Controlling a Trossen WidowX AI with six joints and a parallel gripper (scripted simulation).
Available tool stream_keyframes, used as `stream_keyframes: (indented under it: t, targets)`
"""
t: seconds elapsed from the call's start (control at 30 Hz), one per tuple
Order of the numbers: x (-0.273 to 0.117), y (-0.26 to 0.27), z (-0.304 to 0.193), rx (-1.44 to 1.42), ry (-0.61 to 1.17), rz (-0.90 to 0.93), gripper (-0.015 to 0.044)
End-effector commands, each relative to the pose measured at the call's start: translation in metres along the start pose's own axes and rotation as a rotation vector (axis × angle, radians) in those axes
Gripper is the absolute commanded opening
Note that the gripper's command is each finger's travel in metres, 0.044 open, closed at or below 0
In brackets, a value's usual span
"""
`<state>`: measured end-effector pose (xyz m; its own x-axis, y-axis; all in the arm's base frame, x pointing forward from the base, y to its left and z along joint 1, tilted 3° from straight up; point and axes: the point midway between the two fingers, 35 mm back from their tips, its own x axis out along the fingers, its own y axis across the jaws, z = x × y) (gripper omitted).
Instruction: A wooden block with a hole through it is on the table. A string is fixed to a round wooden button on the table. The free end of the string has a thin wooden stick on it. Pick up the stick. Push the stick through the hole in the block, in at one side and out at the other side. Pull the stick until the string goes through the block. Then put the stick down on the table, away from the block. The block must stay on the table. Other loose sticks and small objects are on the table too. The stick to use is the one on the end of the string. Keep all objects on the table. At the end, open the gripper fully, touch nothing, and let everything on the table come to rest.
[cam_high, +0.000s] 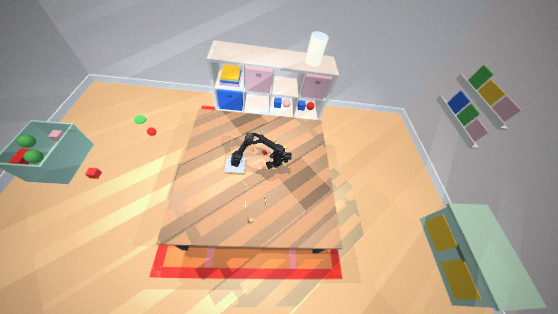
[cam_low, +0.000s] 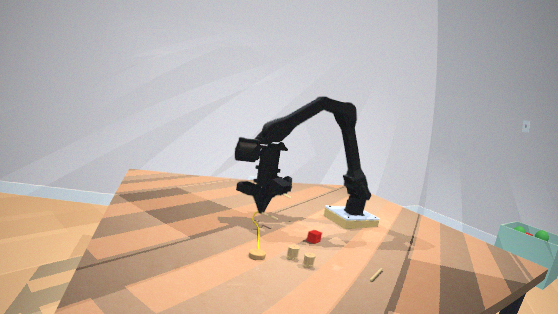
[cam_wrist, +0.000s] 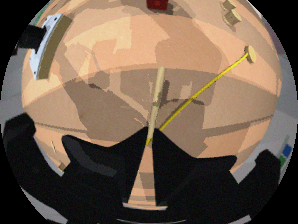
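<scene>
Sunlight and shadow stripe the wooden tabletop (cam_high: 215, 220) (cam_low: 165, 280) (cam_wrist: 107, 50), with a pale shelf unit (cam_high: 275, 54) beyond it. I take the round button (cam_low: 257, 255) (cam_wrist: 251, 54) as my landmark. From it a yellow string (cam_low: 258, 235) (cam_wrist: 200, 90) climbs to the claw (cam_high: 270, 165) (cam_low: 261, 212) (cam_wrist: 150, 131), probably because the button anchors that end while the other is lifted. Two small wooden pieces stand beside the button; a red cube (cam_high: 264, 152) (cam_low: 314, 236) (cam_wrist: 157, 4) lies a little beyond them, nearer the arm's base than the button is.

The claw is nearly closed, its tips pinching the thin stick (cam_wrist: 156, 102) near the string's end, above the tabletop and apart from the button. Much of the stick pokes past the tips, which I'd guess leaves a length for threading. Which piece is the holed block, I cannot tell.
</scene>
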<state>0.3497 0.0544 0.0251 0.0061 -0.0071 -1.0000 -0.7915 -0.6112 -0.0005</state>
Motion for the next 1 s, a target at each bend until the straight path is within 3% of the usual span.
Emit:
stream_keyframes:
  t: [0.0, 0.97]
  targets:
    - [0.005, 0.005, 0.002, -0.004, 0.000, 0.006, 0.0000]
    - [0.017, 0.018, 0.021, -0.004, 0.004, 0.007, 0.0000]
